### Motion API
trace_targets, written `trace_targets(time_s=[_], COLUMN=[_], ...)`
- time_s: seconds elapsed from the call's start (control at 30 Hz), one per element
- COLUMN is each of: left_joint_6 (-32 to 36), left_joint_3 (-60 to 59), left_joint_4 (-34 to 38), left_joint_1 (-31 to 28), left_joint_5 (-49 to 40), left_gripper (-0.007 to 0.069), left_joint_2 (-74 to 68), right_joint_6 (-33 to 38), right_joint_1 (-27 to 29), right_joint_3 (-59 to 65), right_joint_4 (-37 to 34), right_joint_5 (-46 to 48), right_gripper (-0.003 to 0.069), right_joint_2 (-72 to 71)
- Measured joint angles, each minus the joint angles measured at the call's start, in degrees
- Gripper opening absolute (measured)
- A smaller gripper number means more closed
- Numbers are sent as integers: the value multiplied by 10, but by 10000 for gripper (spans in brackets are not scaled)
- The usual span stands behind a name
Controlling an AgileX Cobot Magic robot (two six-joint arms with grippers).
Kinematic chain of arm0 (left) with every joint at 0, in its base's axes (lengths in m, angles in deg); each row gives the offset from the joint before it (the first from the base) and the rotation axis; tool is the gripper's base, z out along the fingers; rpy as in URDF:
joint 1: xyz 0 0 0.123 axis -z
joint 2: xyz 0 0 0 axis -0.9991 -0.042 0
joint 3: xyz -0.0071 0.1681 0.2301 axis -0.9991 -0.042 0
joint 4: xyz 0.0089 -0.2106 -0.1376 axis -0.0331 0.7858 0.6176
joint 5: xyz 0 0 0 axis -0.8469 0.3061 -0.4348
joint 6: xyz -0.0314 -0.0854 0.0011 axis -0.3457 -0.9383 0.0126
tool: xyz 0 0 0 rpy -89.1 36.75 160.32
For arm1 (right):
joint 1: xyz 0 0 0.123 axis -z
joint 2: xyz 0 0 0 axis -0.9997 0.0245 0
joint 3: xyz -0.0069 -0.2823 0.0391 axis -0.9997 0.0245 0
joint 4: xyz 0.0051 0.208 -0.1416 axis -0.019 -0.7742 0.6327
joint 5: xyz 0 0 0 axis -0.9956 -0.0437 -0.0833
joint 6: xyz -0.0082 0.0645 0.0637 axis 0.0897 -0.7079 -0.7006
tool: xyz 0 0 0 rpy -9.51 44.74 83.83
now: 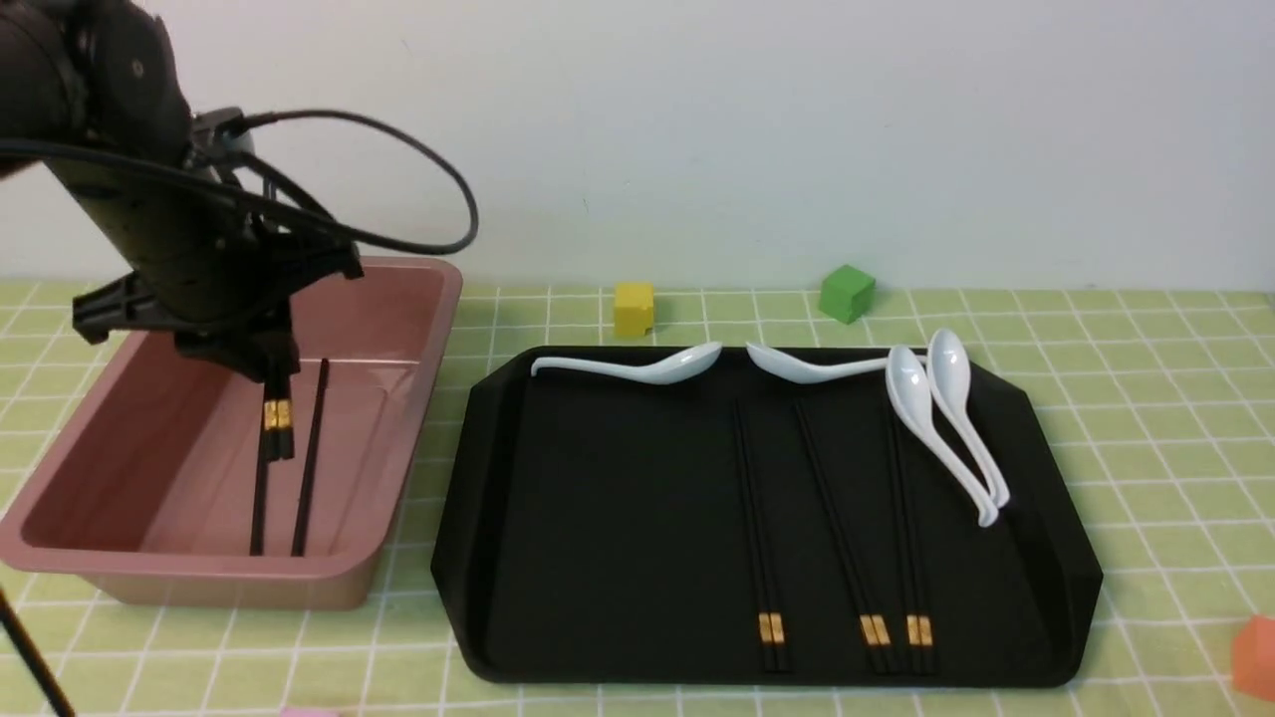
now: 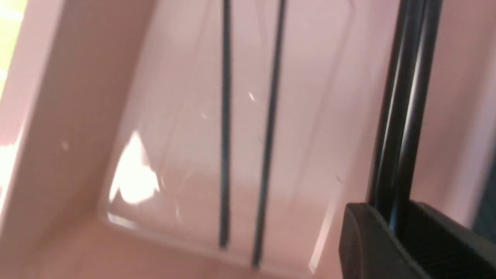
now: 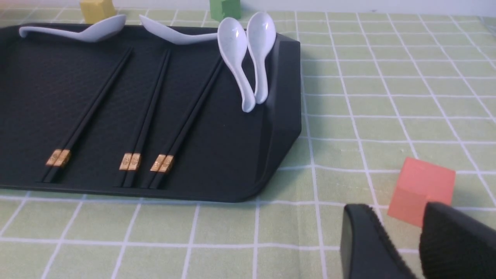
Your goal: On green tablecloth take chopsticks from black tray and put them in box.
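Note:
My left gripper [image 1: 271, 383] is above the pink-brown box [image 1: 120, 428], shut on a pair of black chopsticks [image 1: 278, 423] that hangs with its gold bands below the fingers. The left wrist view shows the held pair [image 2: 405, 97] running out from the shut gripper [image 2: 391, 217] above the box floor [image 2: 329, 116]. Two loose chopsticks [image 1: 307, 468] lie on that floor and also show in the left wrist view [image 2: 271, 135]. Three more pairs [image 1: 842, 538] lie on the black tray [image 1: 598, 518]. My right gripper [image 3: 399, 232] is open and empty above the green tablecloth [image 3: 232, 224].
Several white spoons [image 1: 946, 418] rest along the tray's far rim and right side. A yellow cube [image 1: 635, 308] and a green cube [image 1: 847, 293] sit behind the tray. An orange-red cube [image 3: 420, 190] lies just beyond my right gripper's fingers.

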Motion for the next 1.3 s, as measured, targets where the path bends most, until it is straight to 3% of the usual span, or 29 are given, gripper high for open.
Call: trace_targets(time_s=[0.17, 0.37, 0.47, 0.6, 0.7, 0.87, 1.03, 1.3], left_joint_6=[0, 0, 4, 22, 39, 68, 86, 113], left_joint_3=[-1, 3, 17, 33, 42, 42, -5, -253], left_joint_4=[-17, -11, -10, -8, -7, -7, -7, 42], left_joint_1=[0, 0, 0, 0, 0, 0, 0, 0], left_joint_5=[13, 10, -24, -66, -94, -139, -145, -59], left_gripper=[115, 178, 235, 241, 174, -1, -13, -13], left_joint_2=[-49, -49, -32, 4, 72, 167, 246, 475], right_joint_6=[0, 0, 0, 0, 0, 0, 0, 0], right_joint_1=[0, 0, 0, 0, 0, 0, 0, 0], right_joint_3=[0, 0, 0, 0, 0, 0, 0, 0], right_joint_4=[0, 0, 0, 0, 0, 1, 1, 1], right_joint_5=[0, 0, 0, 0, 0, 0, 0, 0], right_gripper=[240, 240, 240, 240, 240, 240, 240, 240], right_joint_2=[0, 0, 0, 0, 0, 0, 0, 0])
